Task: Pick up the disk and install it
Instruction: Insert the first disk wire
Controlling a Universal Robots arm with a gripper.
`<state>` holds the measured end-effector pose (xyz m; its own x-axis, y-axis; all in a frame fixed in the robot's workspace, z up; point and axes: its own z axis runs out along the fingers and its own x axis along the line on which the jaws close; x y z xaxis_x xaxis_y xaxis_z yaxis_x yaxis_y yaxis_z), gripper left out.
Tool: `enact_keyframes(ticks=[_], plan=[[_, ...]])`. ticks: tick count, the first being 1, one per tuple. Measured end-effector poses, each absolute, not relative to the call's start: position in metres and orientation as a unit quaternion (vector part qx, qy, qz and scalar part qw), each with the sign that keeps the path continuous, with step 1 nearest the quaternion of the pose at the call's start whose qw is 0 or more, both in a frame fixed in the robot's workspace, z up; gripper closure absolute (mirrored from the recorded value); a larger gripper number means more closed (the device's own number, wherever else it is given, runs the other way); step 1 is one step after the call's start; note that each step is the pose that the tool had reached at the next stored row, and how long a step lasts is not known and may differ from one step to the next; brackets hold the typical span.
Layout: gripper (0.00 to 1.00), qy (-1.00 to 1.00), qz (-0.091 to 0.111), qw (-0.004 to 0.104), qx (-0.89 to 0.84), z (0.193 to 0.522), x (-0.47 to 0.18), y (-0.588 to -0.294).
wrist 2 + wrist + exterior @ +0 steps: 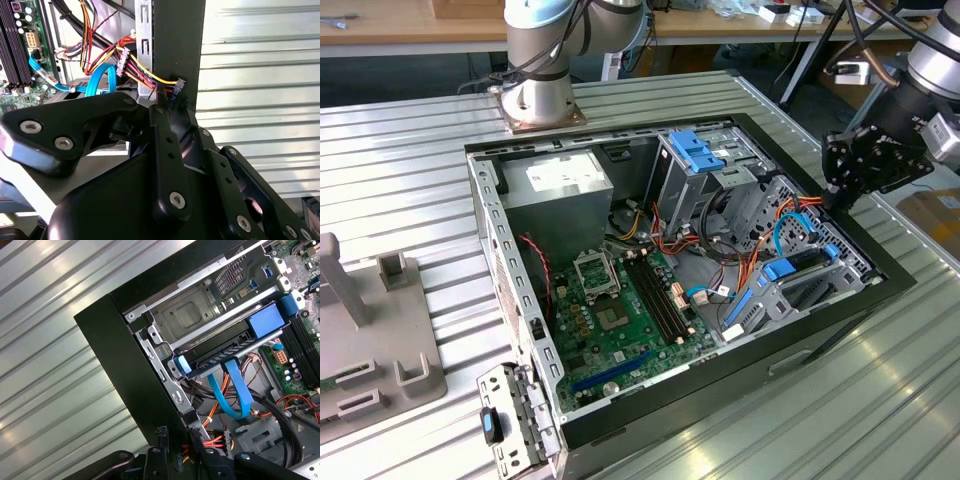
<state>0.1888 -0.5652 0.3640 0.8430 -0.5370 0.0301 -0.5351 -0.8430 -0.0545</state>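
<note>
Disk [220, 355], right of centre: likely rigid, weighty, shock-sensitive; best gripped by blue carrier edges. Fingers [158, 452] apart, pinching nothing.

One open computer case [680, 400] sits in the middle of one ribbed metal surface [840, 400]. Inside the case there is one green motherboard [620, 320], which carries one processor socket [592, 268]. There is also one grey box [555, 195] with one white sticker. In the second wrist view two blue flat cables can be counted, one looped [93, 82] and one paler [40, 70].

One grey fixture plate [370, 370] lies at the surface's edge on the exterior view's left. One arm base [535, 100] is bolted near the far edge. One perforated metal panel [515, 420] stands at the case's near corner. One hand [838, 195] is over the case's edge on the exterior view's right.
</note>
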Motion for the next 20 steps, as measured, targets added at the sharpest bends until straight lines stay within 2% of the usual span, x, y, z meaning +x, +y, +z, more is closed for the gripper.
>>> enact_keyframes(ticks=[8, 9, 11, 20], plan=[[0.71, 0.279, -0.022, 0.022, -0.96, 0.364, 0.1902, -0.5651], [0.72, 0.279, -0.022, 0.022, -0.96, 0.3641, 0.1902, -0.5651], [0.83, 0.279, -0.022, 0.022, -0.96, 0.3642, 0.1903, -0.5651], [0.83, 0.279, -0.022, 0.022, -0.96, 0.3721, 0.1905, -0.5651]])
